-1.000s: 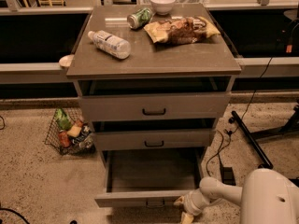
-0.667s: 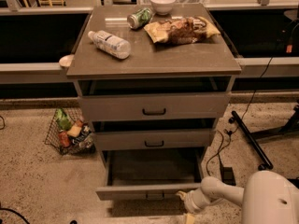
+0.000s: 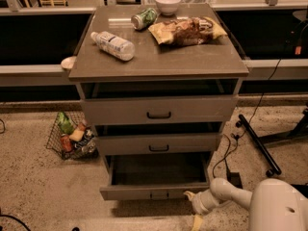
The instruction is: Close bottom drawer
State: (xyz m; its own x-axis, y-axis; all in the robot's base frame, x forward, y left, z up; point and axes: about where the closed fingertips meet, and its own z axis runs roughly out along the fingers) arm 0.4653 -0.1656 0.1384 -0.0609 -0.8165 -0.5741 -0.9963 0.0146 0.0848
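Bottom drawer (image 3: 130, 192) pushed further in, hand (image 3: 192, 208) at its front's right, grip unclear.

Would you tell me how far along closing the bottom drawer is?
Done: the gripper sits at the front of the bottom drawer, right of its handle. In hand: the push, seemingly. Left: the drawer juts out with its inside exposed, so it must slide fully in.

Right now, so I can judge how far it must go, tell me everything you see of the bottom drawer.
The bottom drawer is wide, shallow and grey-beige, with a small dark bar handle at its front's centre. It stands pulled well out past the middle drawer, level, its dark inside showing nothing. The gripper sits low by its front's right end; whether they touch cannot be told.
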